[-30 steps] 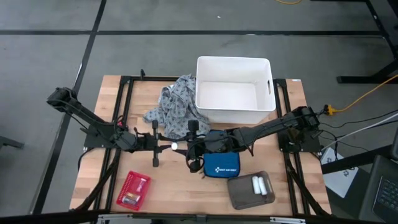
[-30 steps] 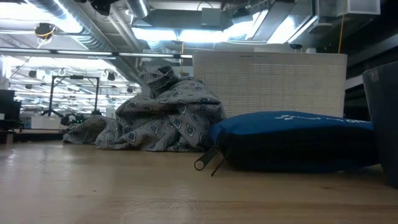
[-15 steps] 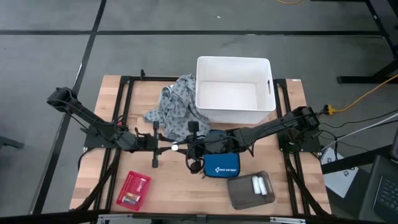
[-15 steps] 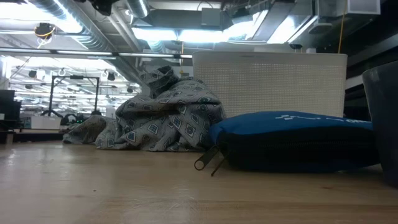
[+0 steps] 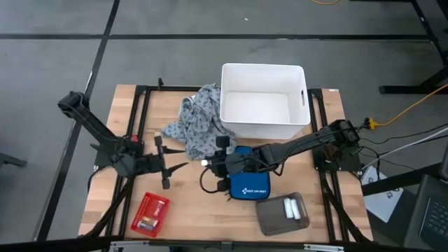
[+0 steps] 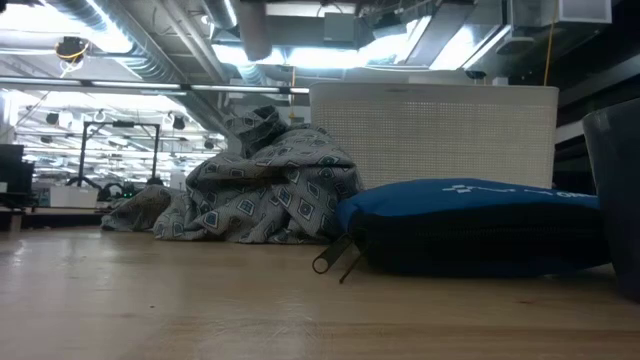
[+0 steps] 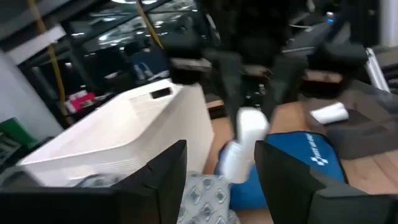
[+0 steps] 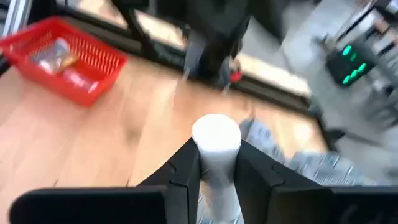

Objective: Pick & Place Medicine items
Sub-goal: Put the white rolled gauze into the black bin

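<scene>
Since a moment before, the left tool point(image 5: 162, 168) had drawn back, jaws spread and empty, leaving the white roll point(image 8: 216, 134) clamped in the right tool point(image 5: 208, 164) above the counter point(image 5: 189, 217). Beyond lay the blue pouch point(image 5: 249, 185), then the white bin point(image 5: 263, 73); carrying the roll level and releasing low would likely serve best.

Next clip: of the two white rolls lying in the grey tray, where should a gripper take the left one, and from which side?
Probably from straight above, fingers closing on its two flat ends: the roll lies flat in the grey tray, close beside its twin, with little room between them. The right gripper holds another roll; the left gripper is open.
</scene>
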Robot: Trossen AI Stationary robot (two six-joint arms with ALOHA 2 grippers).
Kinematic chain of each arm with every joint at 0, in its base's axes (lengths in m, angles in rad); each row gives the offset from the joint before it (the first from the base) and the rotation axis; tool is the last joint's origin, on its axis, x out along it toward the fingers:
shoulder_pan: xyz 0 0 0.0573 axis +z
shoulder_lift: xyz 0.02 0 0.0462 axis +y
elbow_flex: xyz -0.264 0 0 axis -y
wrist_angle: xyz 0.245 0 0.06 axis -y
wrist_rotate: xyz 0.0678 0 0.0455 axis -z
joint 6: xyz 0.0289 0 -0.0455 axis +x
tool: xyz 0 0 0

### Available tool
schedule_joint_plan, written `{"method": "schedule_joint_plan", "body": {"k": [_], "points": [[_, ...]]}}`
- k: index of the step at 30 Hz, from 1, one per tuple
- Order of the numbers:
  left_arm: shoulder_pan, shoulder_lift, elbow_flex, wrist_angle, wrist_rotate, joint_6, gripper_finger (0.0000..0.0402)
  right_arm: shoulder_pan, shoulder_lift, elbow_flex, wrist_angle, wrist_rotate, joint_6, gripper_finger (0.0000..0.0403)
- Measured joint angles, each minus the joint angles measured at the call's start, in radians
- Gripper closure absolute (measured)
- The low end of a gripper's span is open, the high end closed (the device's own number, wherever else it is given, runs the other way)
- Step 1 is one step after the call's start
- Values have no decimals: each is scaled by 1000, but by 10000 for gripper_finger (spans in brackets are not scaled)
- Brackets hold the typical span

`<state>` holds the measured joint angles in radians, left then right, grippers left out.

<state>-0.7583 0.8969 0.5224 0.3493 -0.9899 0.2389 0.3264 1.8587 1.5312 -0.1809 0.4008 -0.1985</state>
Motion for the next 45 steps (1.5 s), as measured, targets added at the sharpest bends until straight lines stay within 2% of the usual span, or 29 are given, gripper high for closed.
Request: {"method": "schedule_joint_plan", "body": {"k": [2,6,14,22,32,40,45], "points": [[-38,-27,0,-31,-54,-13,211,2,-1,0,-56,-1,38,323],[-89,-61,0,-69,-100,-18,210,14,-12,0,-189,-46,138,323],[-106,-68,-1,-99,-118,-18,220,72,-46,0,-469,-262,444,323],[-84,-68,-1,-99,-117,-18,222,148,-50,0,-601,-497,678,323],[-70,-68,-1,-99,-116,-18,224,213,-50,0,-747,-631,867,336],[-70,-68,-2,-99,-115,-38,227,233,-47,-1,-790,-661,1007,338],[-70,-68,-2,-99,-115,-42,228,231,-45,-47,-810,-677,1080,339]]}}
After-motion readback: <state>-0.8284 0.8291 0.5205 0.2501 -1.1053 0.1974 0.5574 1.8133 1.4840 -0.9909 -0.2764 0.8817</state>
